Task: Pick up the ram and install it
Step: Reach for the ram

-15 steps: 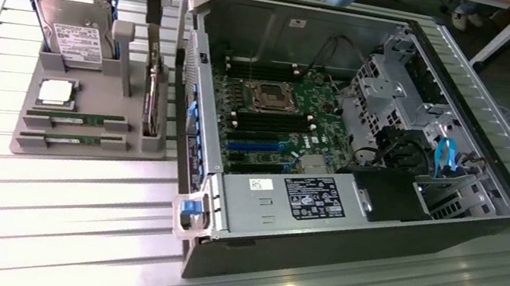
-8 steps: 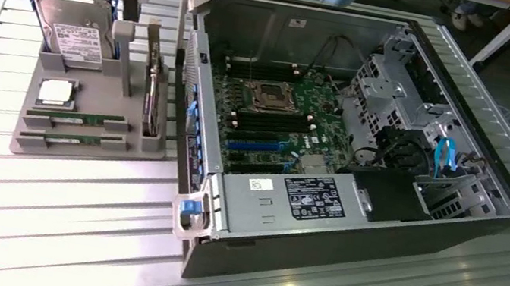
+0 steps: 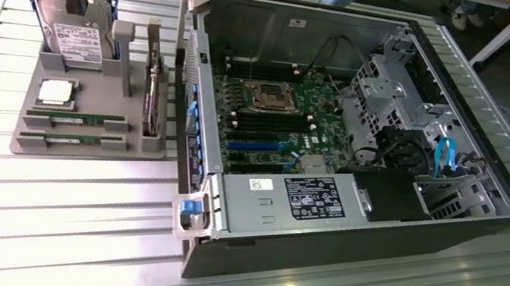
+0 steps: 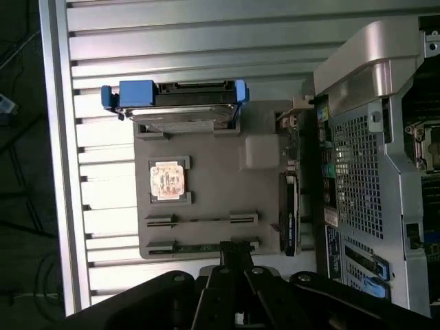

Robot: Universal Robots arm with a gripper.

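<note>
One hand [image 3: 75, 5], closed and empty, hung high over the grey holder [image 3: 29, 147] on the desk [image 3: 67, 228]. Below it lay the ram [image 3: 71, 136], its long axis pointing toward the computer [image 3: 200, 4] and its twin [image 3: 75, 117] just beside it on the side nearer the hard drive [image 3: 75, 38]. Labels on the hard drive and the power supply [image 3: 313, 198] were too small to read.

Grey plastic tray [image 3: 79, 152] on slatted aluminium table [image 3: 66, 236], exterior view's left of open black computer case [image 3: 489, 218]. In tray: two green ram sticks [image 3: 74, 117] at front, silver hard drive [image 3: 77, 38] behind.
</note>
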